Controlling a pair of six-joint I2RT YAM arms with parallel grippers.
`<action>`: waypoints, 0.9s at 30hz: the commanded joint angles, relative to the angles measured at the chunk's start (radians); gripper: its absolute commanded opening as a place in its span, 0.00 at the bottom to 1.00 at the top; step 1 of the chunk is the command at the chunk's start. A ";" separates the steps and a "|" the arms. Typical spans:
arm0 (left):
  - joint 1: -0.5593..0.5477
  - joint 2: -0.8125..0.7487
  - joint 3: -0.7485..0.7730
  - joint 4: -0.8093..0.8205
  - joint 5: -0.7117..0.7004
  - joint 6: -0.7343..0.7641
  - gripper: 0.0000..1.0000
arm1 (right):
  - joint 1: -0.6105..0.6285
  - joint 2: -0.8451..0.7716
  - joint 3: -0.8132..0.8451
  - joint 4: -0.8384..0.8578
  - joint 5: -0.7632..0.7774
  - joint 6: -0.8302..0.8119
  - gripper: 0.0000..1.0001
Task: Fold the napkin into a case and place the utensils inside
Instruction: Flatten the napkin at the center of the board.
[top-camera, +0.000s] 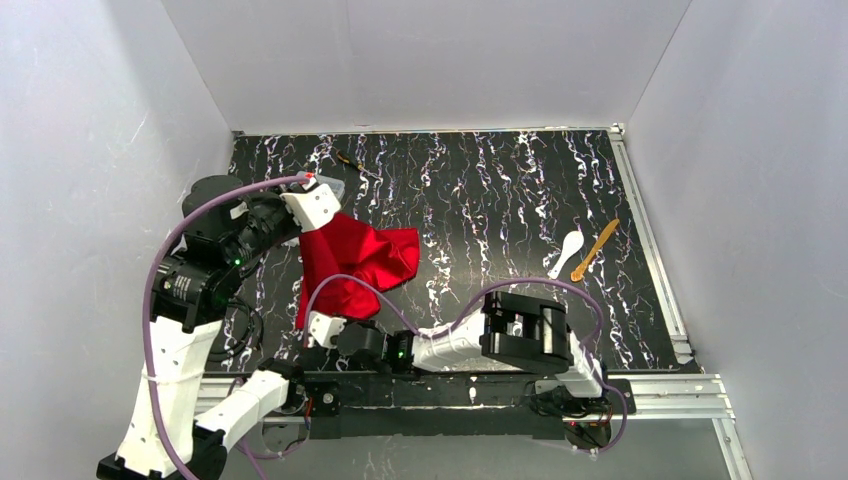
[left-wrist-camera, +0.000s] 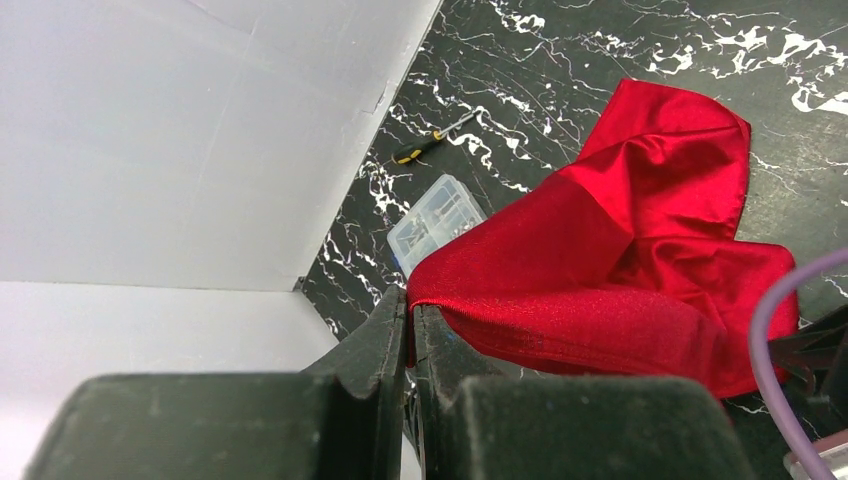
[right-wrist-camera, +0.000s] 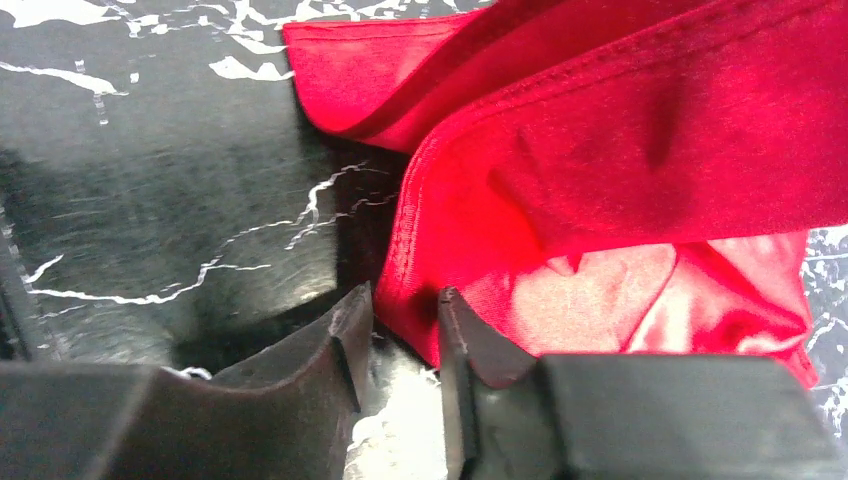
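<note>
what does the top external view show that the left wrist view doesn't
Only the top external view shows the white spoon and the yellow-gold utensil, lying side by side on the right of the table, apart from the napkin. Only the left wrist view shows the left gripper pinched shut on the napkin's hem. Both show the crumpled red napkin, not yet folded into a case, and the black-and-yellow tool near the back wall.
</note>
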 joint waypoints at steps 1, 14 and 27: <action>-0.002 -0.010 0.032 -0.015 -0.004 0.003 0.00 | -0.022 -0.030 -0.011 0.060 0.064 0.007 0.26; -0.001 -0.016 0.011 0.038 -0.014 0.005 0.00 | -0.147 -0.577 -0.171 -0.115 0.160 0.059 0.01; -0.002 -0.039 0.061 0.177 0.036 -0.155 0.00 | -0.163 -1.015 0.119 -0.550 0.272 -0.082 0.01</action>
